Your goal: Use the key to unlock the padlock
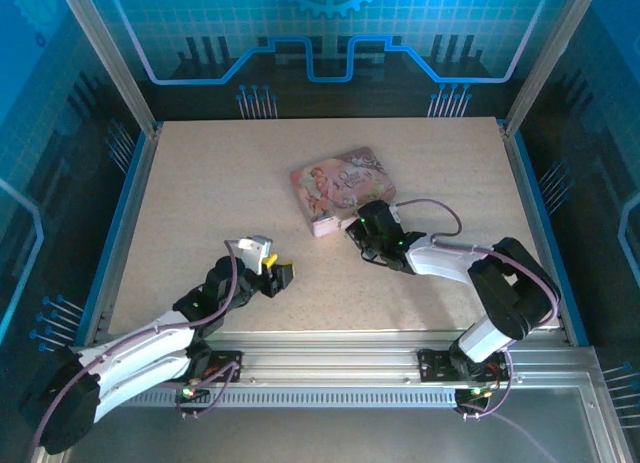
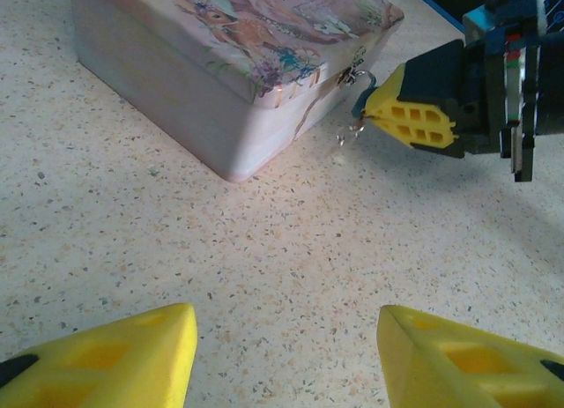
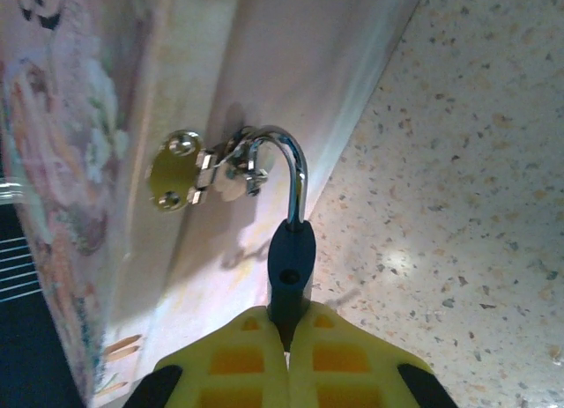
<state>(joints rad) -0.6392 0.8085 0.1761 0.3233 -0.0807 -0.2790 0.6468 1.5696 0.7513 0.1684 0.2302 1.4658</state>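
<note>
One pink box (image 1: pixel 338 186), lid script (image 1: pixel 355 169) unreadable; R jaws clamp padlock (image 3: pixel 291 263).

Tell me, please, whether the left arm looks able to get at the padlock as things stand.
Probably only partly. Bare table lies between the open left fingers and the pink box, so the approach is free, but the right fingers are shut on the padlock, leaving mostly its shackle exposed.

So the right gripper (image 3: pixel 288 337) was pinched tight on the little dark padlock (image 3: pixel 289 258). Its shiny shackle (image 3: pixel 296 161) hooked through the metal clasp (image 3: pixel 176 172) on the pink floral box (image 3: pixel 79 161), just beside the speckled table (image 3: pixel 458 205).
</note>
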